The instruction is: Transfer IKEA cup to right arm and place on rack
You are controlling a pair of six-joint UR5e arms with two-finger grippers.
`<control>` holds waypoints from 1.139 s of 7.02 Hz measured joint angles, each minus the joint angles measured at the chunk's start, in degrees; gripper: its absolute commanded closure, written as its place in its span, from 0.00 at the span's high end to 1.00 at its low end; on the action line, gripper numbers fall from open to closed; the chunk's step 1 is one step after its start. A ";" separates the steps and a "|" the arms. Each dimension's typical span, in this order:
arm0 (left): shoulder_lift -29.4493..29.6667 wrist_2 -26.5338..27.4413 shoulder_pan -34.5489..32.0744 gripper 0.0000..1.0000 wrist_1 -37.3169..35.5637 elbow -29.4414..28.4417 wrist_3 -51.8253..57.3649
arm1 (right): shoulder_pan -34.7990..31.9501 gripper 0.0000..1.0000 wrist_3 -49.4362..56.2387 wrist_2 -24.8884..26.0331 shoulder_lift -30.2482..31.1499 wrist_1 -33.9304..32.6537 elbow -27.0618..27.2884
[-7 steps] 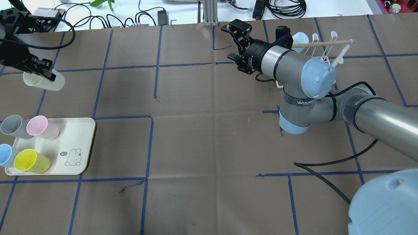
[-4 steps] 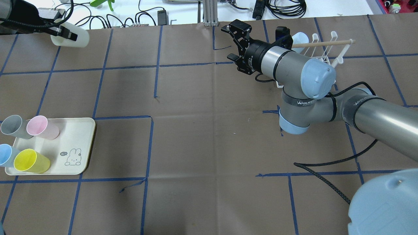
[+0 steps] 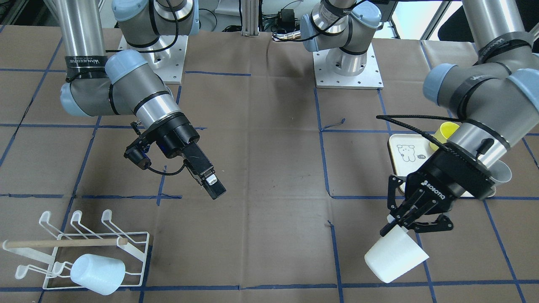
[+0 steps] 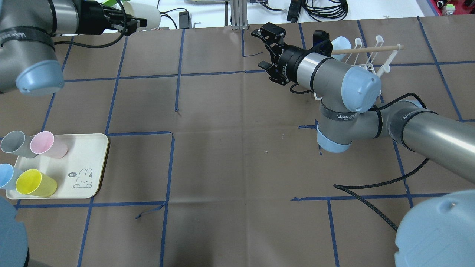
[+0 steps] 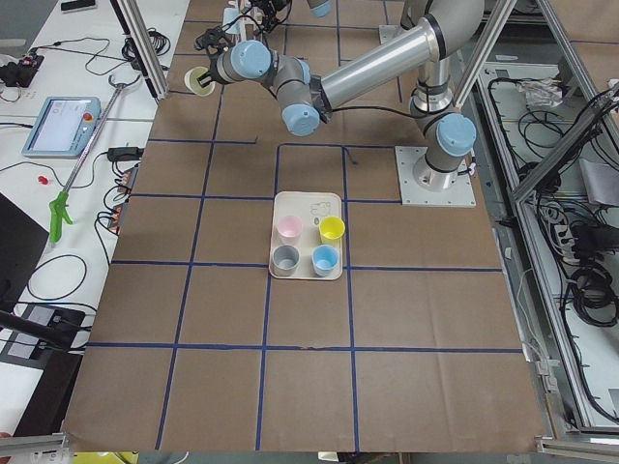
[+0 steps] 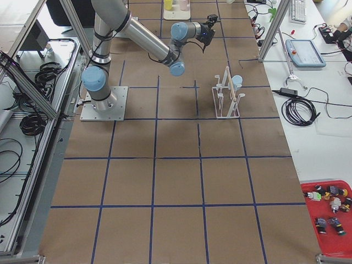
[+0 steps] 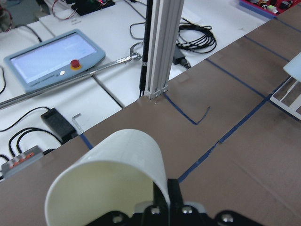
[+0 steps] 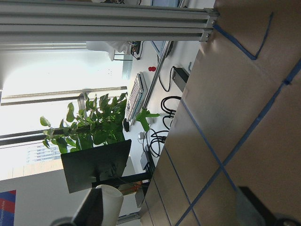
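- The left gripper [image 3: 400, 225] is clamped on the rim of the cream cup [image 3: 396, 256]; the cup is tilted and off the table [image 3: 269, 235].
- The right gripper [image 4: 260, 49] has jaws wide, empty, well apart from the cup.
- The rack [image 3: 63, 243] sits near it, with a pale blue cup [image 3: 97, 273] on it.

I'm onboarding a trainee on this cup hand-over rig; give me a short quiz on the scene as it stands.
1. Which gripper holds the white cup: A left, B right?
2. True or false: a blue cup sits on the rack.
3. How many cups stand on the tray?
Key: 1 A, the left gripper; 2 true; 3 four.
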State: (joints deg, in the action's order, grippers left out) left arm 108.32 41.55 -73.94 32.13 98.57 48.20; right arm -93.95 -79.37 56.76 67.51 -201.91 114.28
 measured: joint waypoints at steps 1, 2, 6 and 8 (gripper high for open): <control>0.26 -3.30 -0.50 0.00 -7.31 4.55 -1.05 | 0.00 1.00 0.02 -0.11 -0.04 -0.09 0.41; 0.68 -5.83 -0.93 0.00 -14.01 8.25 -3.45 | 0.00 1.00 0.06 -0.24 -0.15 -0.21 0.94; 1.99 -7.38 -4.78 0.00 -38.61 17.61 -25.30 | 0.05 1.00 -0.80 -0.14 -0.60 -3.05 2.86; 1.37 -5.94 -6.25 0.00 -43.69 19.97 -30.38 | 0.13 0.99 -6.32 0.02 -0.60 -7.41 4.03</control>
State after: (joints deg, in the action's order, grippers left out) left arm 109.69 35.60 -80.19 -11.56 118.54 17.81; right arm -93.83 -85.68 56.78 66.92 -209.31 118.31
